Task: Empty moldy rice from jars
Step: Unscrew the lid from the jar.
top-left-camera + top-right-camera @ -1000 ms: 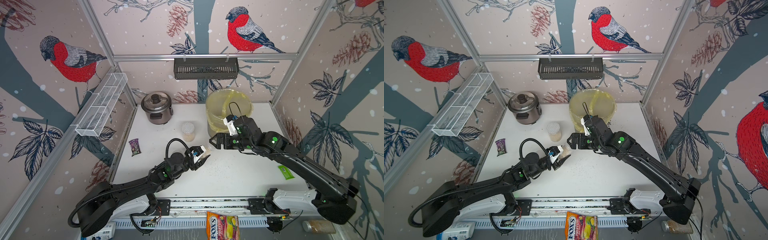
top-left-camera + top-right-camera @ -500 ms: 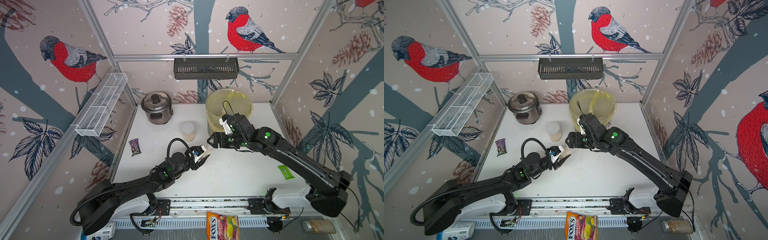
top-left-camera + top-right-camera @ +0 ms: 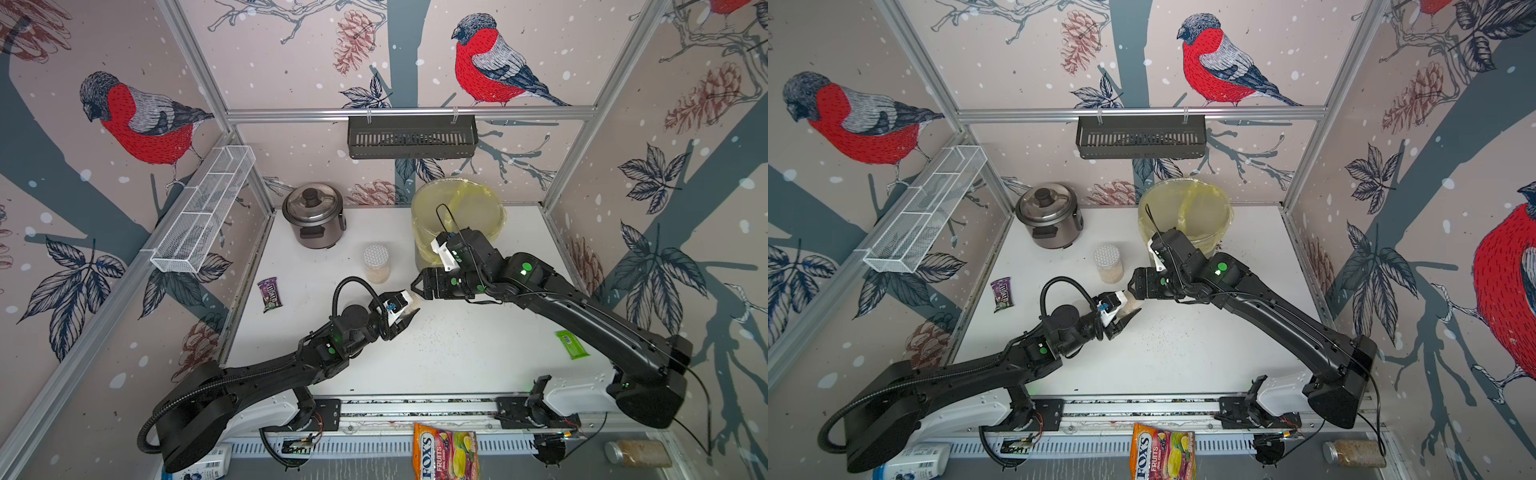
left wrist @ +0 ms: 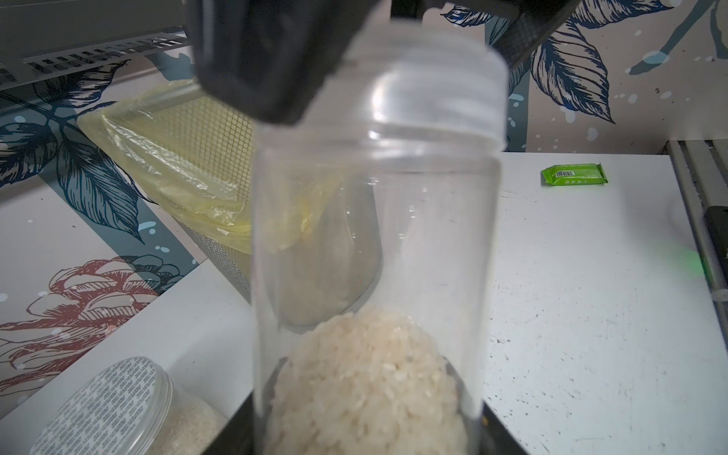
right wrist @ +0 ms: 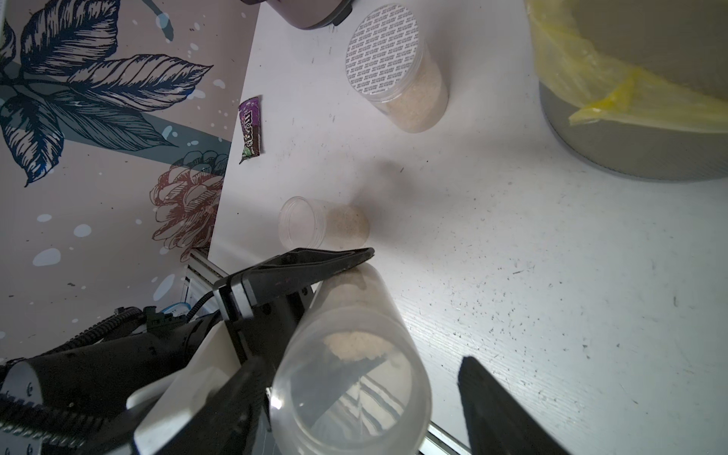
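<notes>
**A:** How do the two arms stand?

**B:** In both top views the left arm lies long and low, from the lower left of the frame to the centre. Its wrist is turned, so the jar [image 3: 412,308] in the left gripper [image 3: 409,311] is tilted above the table [image 3: 457,357]. The lid end of the jar points toward the right gripper [image 3: 417,289]. The right arm comes from the lower right and bends in front of the bin [image 3: 469,199]. Its forearm points left, at the jar.

**A:** And the fingers?

**B:** The left gripper is closed firmly on the jar body. In the right wrist view one black finger [image 5: 315,264] lies along the jar wall. The right gripper is not closed. Its fingers stand on each side of the lid [image 4: 433,90], and a gap shows between one finger [image 5: 500,402] and the jar. It holds nothing.

**A:** Where is the rice?

**B:** The rice [image 4: 370,378] sits at the bottom end of the held jar, close to the left fingers. The wide jar [image 3: 376,262], with a silver lid, stands upright just above the grippers in the frame and has rice inside. A third jar [image 5: 319,226] stands upright on the table near the left gripper, also with some rice.
</notes>
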